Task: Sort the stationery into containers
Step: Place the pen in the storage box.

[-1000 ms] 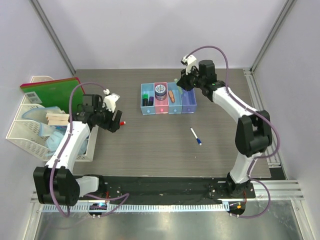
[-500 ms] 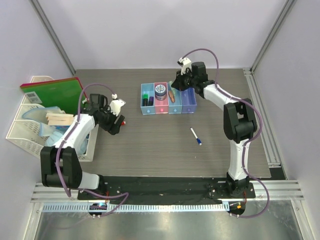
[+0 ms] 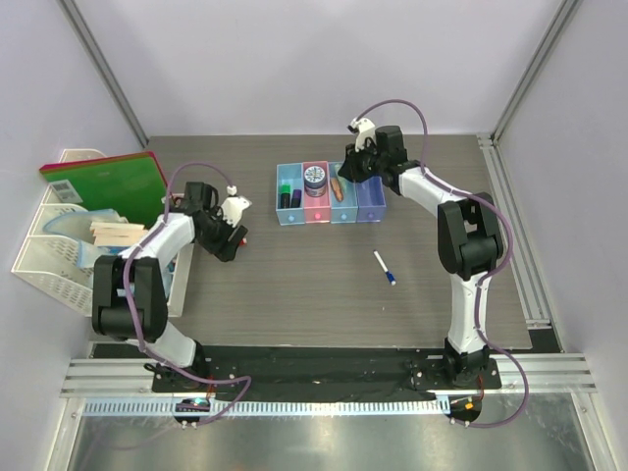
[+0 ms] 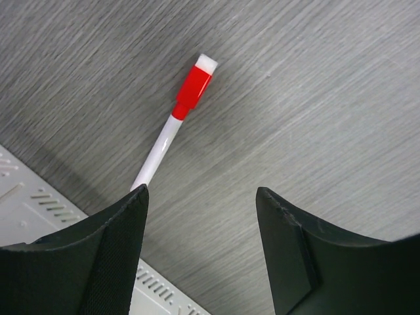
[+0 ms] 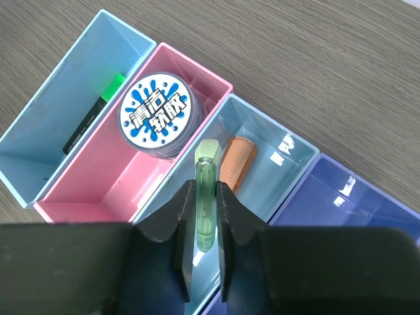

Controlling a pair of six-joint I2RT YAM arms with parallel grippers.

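Note:
The four joined bins (image 3: 368, 201) stand at the table's far middle. The first light blue bin (image 5: 46, 131) holds a black highlighter with a green cap (image 5: 111, 87). The pink bin (image 5: 92, 190) holds the round blue jar (image 5: 157, 115). My right gripper (image 5: 206, 188) is opening to let go of a small green translucent bottle (image 5: 209, 154) over the second light blue bin (image 5: 282, 177), beside an orange item (image 5: 236, 162). The purple-blue bin (image 5: 341, 210) shows nothing inside. My left gripper (image 4: 200, 197) is open just above the table, the red-capped white marker (image 4: 180, 118) running under its left finger (image 4: 98, 256).
A blue-capped white marker (image 3: 385, 267) lies on the table right of centre. A white mesh organiser (image 3: 59, 265) with a green notebook (image 3: 108, 182) and wooden sticks (image 3: 110, 233) stands at the left; its edge (image 4: 39, 216) shows beside my left gripper.
My right gripper has moved down with the bottle over the second light blue bin. My left arm has swung low, its gripper still at the red-capped marker.

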